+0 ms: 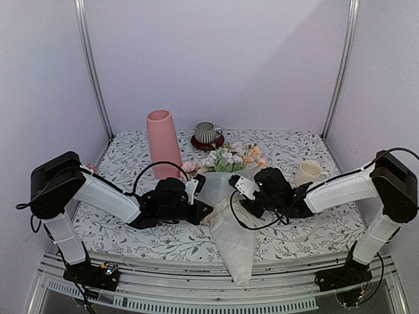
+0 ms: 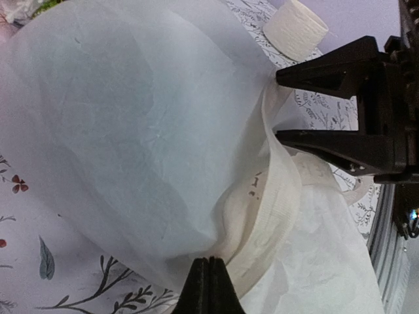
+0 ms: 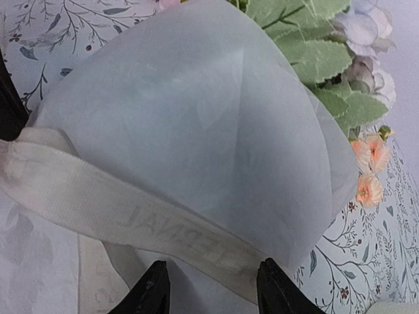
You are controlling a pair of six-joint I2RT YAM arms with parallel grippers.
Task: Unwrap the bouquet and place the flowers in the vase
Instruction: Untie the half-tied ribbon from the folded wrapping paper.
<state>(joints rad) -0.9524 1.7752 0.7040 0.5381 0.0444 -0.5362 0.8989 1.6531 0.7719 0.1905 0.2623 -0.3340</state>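
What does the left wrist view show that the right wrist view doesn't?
Left wrist only: the cream mug, and the left gripper seen shut at the edge of the wrapping paper. Right wrist only: the peach blooms, and lettering on the ribbon. Both: flowers, the right gripper with fingers apart by that ribbon, the paper and the patterned tablecloth.

Counter: covered by a white cloth printed with grey sprigs and small red flowers. Vase upright, far left of centre. Striped mug on a dark red coaster, far centre, near the vase. Cream mug right of centre. Bouquet lies mid-counter, blooms toward the far side, narrow wrapped end over the near edge.
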